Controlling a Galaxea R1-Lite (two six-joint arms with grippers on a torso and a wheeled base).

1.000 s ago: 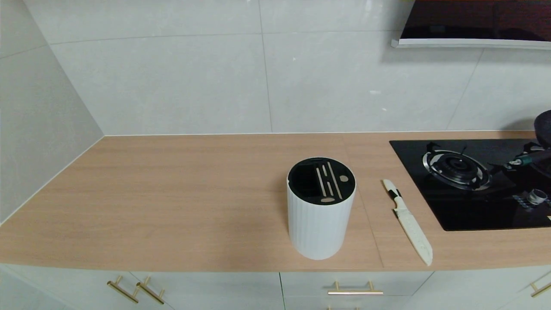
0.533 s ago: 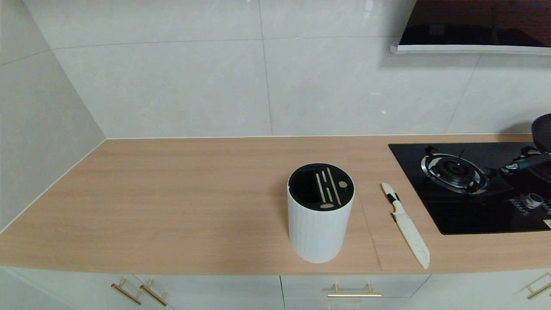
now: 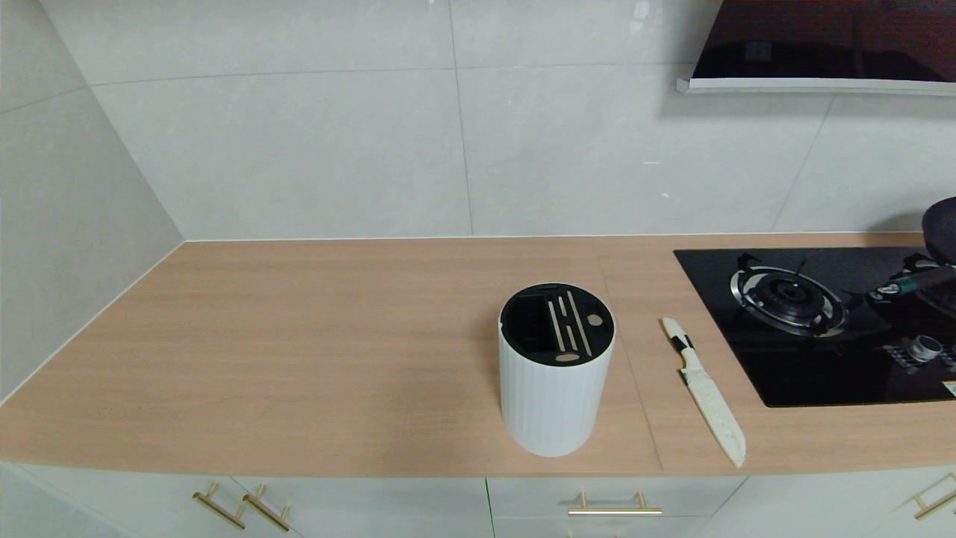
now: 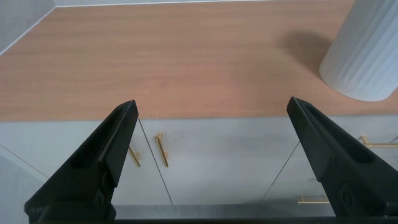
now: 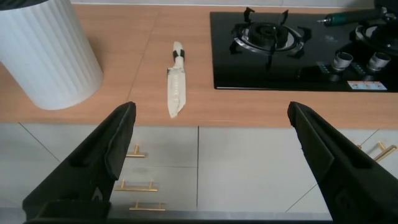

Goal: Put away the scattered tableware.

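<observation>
No print is legible; the hob (image 3: 792, 373)'s sticker (image 3: 949, 388) is too small.

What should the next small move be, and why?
Probably bring the right tool forward and down over the knife: it lies flat on the counter right of the slotted holder, and that open tool hangs nearest, short of the counter edge.

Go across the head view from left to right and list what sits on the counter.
white ribbed holder → knife → burner → dark pan at the right edge
</observation>
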